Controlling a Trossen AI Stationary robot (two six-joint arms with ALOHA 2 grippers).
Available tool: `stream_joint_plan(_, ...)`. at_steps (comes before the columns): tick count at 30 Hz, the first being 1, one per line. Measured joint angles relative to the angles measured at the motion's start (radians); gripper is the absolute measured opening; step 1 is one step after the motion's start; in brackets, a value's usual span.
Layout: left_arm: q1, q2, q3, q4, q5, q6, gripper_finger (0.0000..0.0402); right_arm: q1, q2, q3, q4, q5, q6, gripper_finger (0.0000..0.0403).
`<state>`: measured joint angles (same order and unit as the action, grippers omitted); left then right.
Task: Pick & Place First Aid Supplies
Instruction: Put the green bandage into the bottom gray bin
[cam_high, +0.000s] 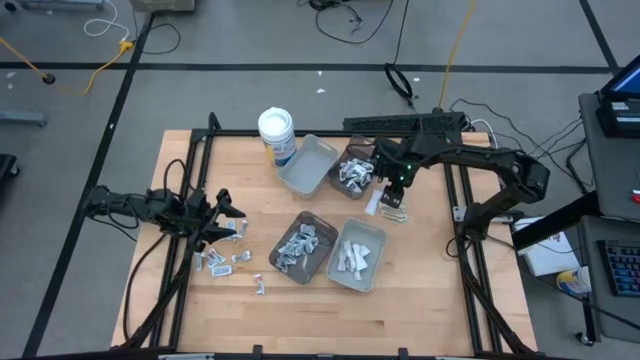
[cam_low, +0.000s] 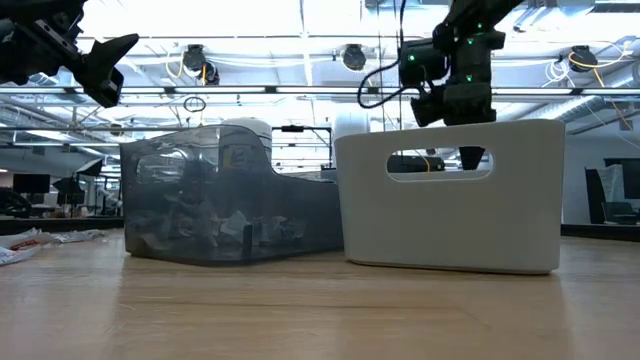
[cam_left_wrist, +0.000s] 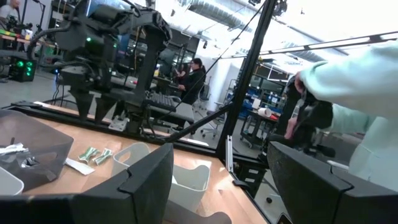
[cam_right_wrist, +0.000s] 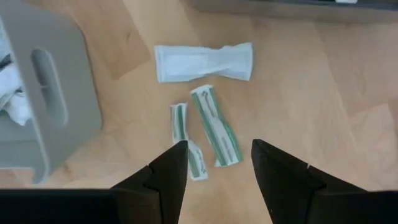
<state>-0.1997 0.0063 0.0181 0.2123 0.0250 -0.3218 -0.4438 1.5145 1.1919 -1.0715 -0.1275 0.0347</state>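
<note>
Hovering right gripper (cam_right_wrist: 214, 165) over green-striped strips (cam_right_wrist: 214, 127) beside grey tray (cam_right_wrist: 43, 93), fingers apart, nothing held, lined up for pick. Left gripper (cam_high: 222, 212) parked above packets (cam_high: 225, 260), open, empty.

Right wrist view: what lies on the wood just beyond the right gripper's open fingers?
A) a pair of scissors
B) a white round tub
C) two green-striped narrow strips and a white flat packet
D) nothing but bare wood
C: beyond the right gripper, two green-striped strips lie beside each other, with a white packet past them.
</note>
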Motion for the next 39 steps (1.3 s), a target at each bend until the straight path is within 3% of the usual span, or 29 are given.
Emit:
stream_joint_plan(18,0.0,0.0,0.0,0.0,0.0,0.0,0.0267,0.039,0.019,-0.265,0.27,0.049,-0.05,0.0171)
stream_joint_plan(30,0.0,0.0,0.0,0.0,0.0,0.0,0.0267,0.04,0.117,-0.289,0.333,0.057,-0.053,0.0166)
stream_joint_plan(34,0.0,0.0,0.0,0.0,0.0,0.0,0.0267,0.04,0.117,-0.29,0.341,0.081,-0.048,0.0121)
stream_joint_plan(39,0.0,0.0,0.0,0.0,0.0,0.0,0.0267,0.04,0.117,-0.29,0.343,0.077,-0.05,0.0021)
